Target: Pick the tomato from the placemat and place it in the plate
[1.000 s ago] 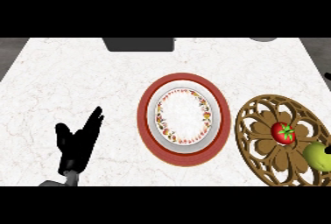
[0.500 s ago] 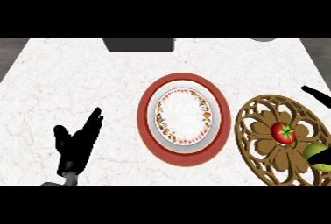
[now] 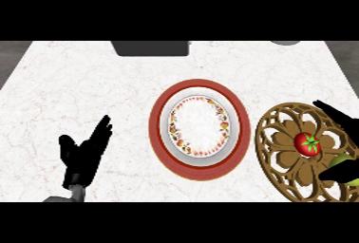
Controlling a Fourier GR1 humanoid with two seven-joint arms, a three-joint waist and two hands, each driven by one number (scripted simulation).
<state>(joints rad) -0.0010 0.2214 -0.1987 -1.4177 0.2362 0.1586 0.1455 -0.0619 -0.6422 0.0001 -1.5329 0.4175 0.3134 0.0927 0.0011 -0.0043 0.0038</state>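
A red tomato with a green stem lies on the round brown openwork placemat at the right. A red-rimmed plate with a white, flower-edged middle sits in the counter's center. My right hand comes in from the right edge over the placemat, fingers straight and spread, its thumb low near the edge. It hovers just right of the tomato without holding it. My left hand rests open at the lower left, fingers up.
A green fruit lies on the placemat near the right edge, partly behind my right hand. A dark grey object stands at the counter's far edge. White marble counter spreads to the left of the plate.
My right hand has come in from the right edge and moved left over the placemat toward the tomato. The left hand has stayed put.
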